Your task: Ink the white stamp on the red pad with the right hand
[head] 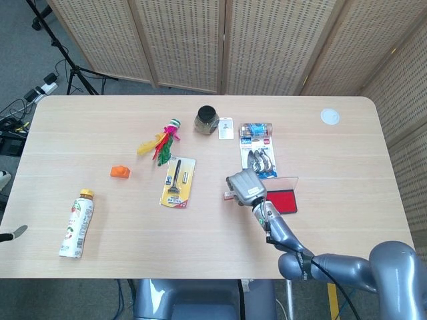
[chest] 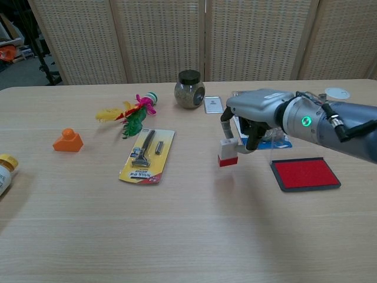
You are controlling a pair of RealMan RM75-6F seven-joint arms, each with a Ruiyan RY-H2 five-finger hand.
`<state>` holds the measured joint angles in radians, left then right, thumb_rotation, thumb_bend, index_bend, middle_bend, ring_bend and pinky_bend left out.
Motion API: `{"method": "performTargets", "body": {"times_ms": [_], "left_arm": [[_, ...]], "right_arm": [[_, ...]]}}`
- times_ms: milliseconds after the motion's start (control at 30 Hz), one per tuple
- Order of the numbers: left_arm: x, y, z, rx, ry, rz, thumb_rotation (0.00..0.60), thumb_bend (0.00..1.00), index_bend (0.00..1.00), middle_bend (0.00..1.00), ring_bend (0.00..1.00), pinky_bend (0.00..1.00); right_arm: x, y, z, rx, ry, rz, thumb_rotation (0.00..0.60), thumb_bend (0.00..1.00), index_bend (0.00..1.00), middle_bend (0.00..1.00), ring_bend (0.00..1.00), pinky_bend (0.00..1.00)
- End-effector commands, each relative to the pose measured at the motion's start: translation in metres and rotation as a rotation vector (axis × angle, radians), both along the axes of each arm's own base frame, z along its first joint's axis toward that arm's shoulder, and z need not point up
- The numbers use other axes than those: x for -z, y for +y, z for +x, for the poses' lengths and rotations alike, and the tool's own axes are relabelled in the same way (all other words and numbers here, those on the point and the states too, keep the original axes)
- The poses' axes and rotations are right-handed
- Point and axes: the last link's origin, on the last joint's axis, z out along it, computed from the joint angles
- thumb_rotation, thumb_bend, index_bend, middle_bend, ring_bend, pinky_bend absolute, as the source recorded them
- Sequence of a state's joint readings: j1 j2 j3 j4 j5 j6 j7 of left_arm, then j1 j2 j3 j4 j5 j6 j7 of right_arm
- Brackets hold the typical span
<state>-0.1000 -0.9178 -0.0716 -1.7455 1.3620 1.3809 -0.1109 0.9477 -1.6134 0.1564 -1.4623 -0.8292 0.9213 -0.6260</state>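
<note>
Right hand (chest: 250, 121) has the stamp (chest: 227, 153) pinched in its fingers, lifted off the table (chest: 177, 224), left of the pad (chest: 304, 173).
</note>
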Motion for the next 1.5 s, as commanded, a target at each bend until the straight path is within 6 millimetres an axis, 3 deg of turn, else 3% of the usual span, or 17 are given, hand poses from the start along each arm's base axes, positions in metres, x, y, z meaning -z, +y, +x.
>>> {"method": "performTargets", "body": {"times_ms": [33,300,533,1100,1500], "left_arm": [[0.000,-0.001,0.001,0.005,0.001,-0.002,0.600,0.00,0.00,0.00,0.00,0.00],[0.004,-0.004,0.003,0.019,0.013,-0.012,0.600,0.00,0.00,0.00,0.00,0.00],[0.008,-0.005,0.006,0.026,0.021,-0.020,0.600,0.00,0.00,0.00,0.00,0.00],[0.010,-0.003,0.005,0.021,0.029,-0.025,0.600,0.00,0.00,0.00,0.00,0.00],[0.011,-0.002,0.004,0.013,0.034,-0.027,0.600,0.00,0.00,0.00,0.00,0.00]], "right_arm": [[-0.036,0.017,-0.004,-0.093,-0.002,-0.025,0.600,0.46,0.54,1.00,1.00,1.00],[-0.071,0.028,-0.046,-0.100,0.056,-0.047,0.600,0.47,0.54,1.00,1.00,1.00],[-0.080,0.025,-0.072,-0.042,0.072,-0.043,0.600,0.47,0.54,1.00,1.00,1.00],[-0.060,0.009,-0.106,0.133,0.051,-0.009,0.600,0.47,0.54,1.00,1.00,1.00],[-0.051,0.008,-0.110,0.154,0.038,0.016,0.600,0.47,0.54,1.00,1.00,1.00]]}}
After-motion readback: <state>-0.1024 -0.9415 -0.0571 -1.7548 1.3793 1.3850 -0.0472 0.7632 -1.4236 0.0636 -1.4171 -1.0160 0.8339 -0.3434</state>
